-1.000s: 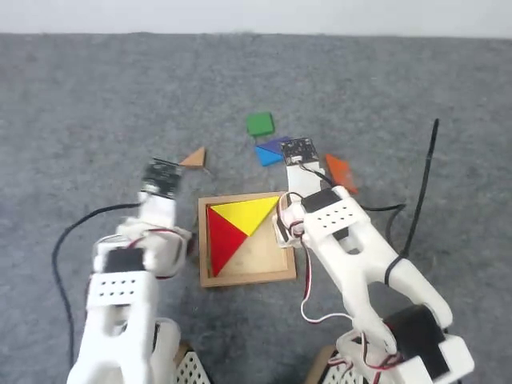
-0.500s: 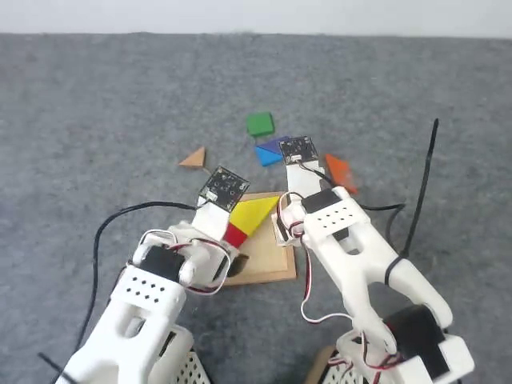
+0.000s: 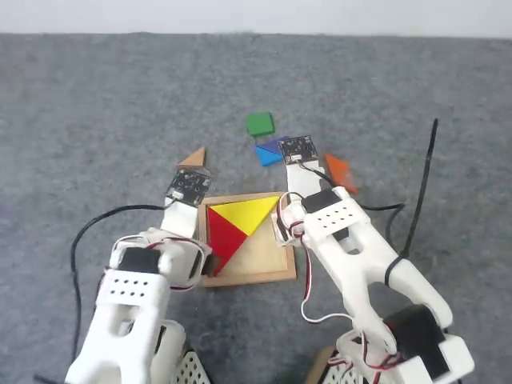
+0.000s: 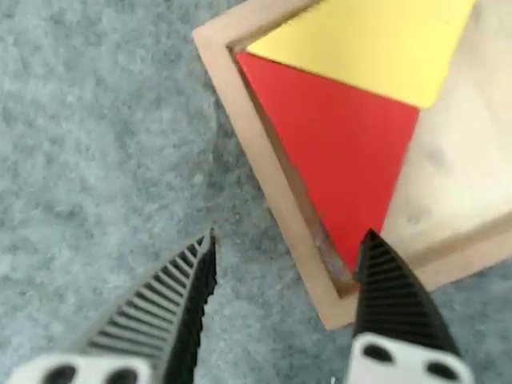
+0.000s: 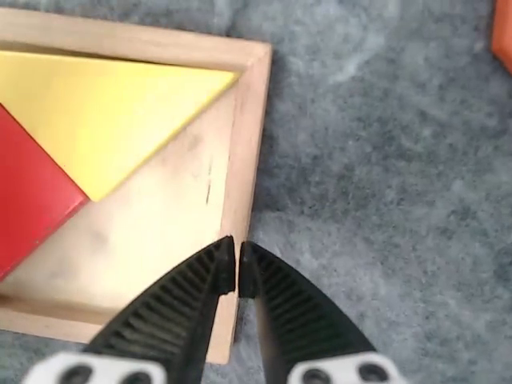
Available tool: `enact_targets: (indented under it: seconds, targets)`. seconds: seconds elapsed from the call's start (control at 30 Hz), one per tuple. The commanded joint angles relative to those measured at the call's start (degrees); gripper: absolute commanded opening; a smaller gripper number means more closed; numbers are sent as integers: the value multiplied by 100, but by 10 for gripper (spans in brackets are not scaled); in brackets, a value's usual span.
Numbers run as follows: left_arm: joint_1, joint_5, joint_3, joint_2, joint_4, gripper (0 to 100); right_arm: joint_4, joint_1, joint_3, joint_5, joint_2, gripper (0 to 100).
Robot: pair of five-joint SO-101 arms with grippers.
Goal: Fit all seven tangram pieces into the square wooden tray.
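left arm (image 3: 136,280) swung back off tray (image 3: 248,278) to its left rim, left fingers (image 4: 180,296) wide, empty (straddling the rim); right fingers (image 5: 192,296) nearly closed, empty, unmoved over right rim; red triangle (image 3: 224,234), yellow triangle (image 3: 246,212) seated in tray

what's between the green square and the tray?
High view: the blue triangle lies between the green square and the tray, purple piece beside it; the rest is bare grey carpet.
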Motion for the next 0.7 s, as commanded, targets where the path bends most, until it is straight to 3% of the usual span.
enact_targets:
  seconds: [0.0, 0.2, 0.5, 0.67]
  targets:
    - [-97, -123, -31, -70, -123, 276, -101, 75, -9, 53, -242, 8]
    - [-343, -325, -13, -70, -114, 268, -48, 92, -9, 70, -312, 8]
    - [-1600, -897, 22, -123, -167, 250, 286, 75, -123, 448, -769, 12]
    - [-1864, -862, 22, -132, -167, 250, 822, 66, -132, 686, -1701, 125]
